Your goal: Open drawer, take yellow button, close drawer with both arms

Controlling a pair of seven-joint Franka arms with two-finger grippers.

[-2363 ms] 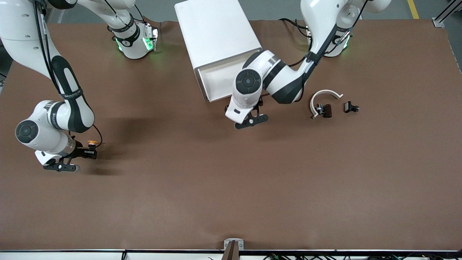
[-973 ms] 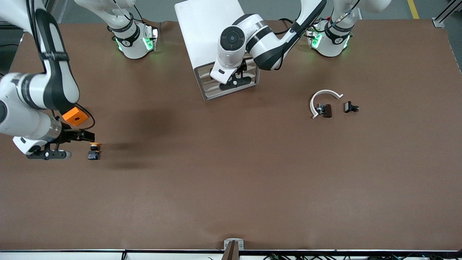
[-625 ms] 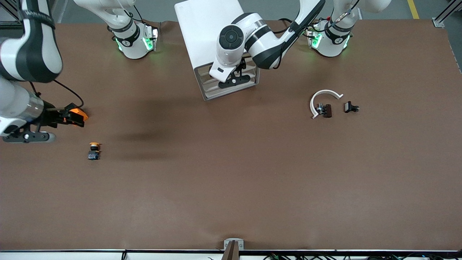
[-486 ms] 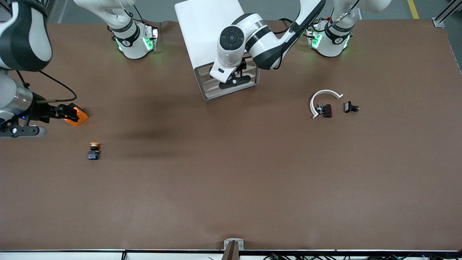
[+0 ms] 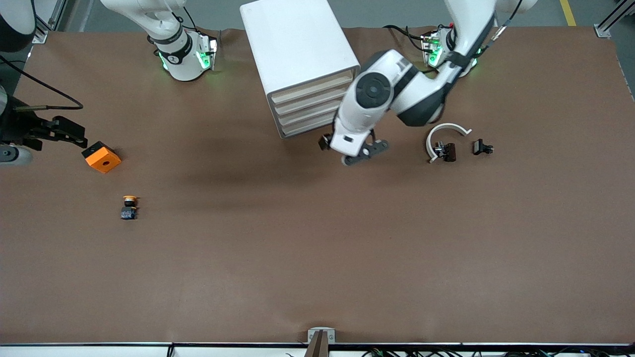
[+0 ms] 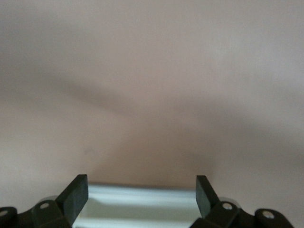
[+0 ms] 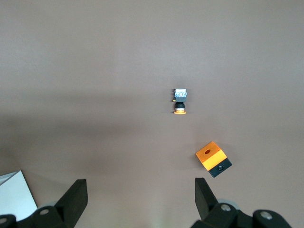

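Button (image 5: 129,208) on table near orange cube (image 5: 101,157); drawers flush in cabinet (image 5: 299,59); both grippers' jaws wide apart, empty

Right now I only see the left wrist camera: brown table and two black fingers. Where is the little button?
Observer: The button lies on the table toward the right arm's end, nearer to the front camera than an orange cube.
Operator: Is a drawer sticking out?
Observer: No. All four drawers sit flush in the cabinet. Your left gripper hangs open over the table just in front of them.
Operator: What's the other arm doing?
Observer: The right gripper is open and holds nothing, over the table beside the cube.
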